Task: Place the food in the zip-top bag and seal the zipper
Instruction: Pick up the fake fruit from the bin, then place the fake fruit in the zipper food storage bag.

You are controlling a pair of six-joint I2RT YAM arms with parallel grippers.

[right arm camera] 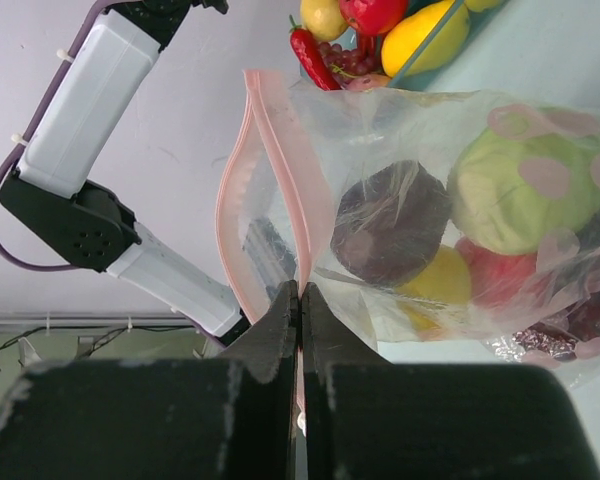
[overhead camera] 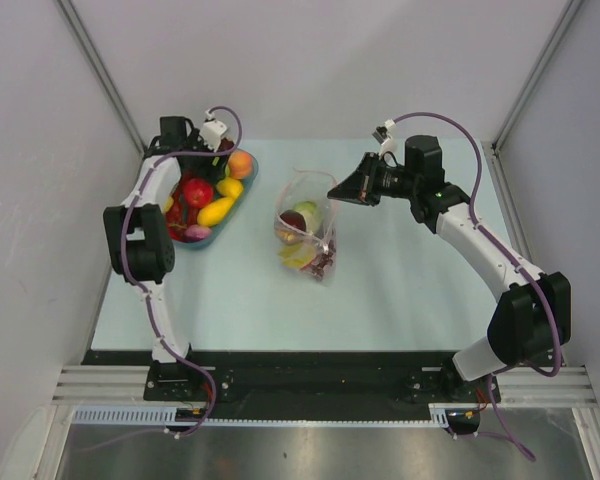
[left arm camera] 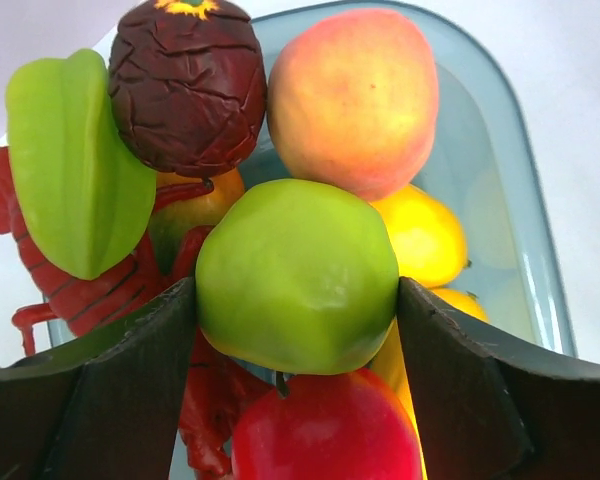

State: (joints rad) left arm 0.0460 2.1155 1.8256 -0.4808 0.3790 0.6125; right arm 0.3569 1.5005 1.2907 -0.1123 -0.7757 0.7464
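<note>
2 arms, 2 grippers, 1 zip-top bag [overhead camera: 305, 225], 1 blue-rimmed dish [left arm camera: 515, 150].

Dish sits far left on the table and holds about 8 pieces that can be counted from the left wrist: green fruit [left arm camera: 296, 270], peach [left arm camera: 355, 100], dark wrinkled fruit [left arm camera: 185, 85], green star-shaped slice [left arm camera: 70, 170], lemon [left arm camera: 420, 235], red lobster [left arm camera: 80, 290], red fruit [left arm camera: 320, 430] cut off at the frame edge, and one orange piece mostly hidden.

Left gripper [left arm camera: 296, 285] has its jaws wide, and the green fruit fills the gap, touching both fingers.

Bag is mid-table, right of the dish. At least 5 pieces of food show inside it - dark round, green, yellow, red and a dark cluster - all blurred by the plastic.

Right gripper [right arm camera: 300, 295] has its jaws pressed together on the zipper [right arm camera: 290, 160] at the bag's mouth. The two pink strips stand apart, so the bag is unsealed.
</note>
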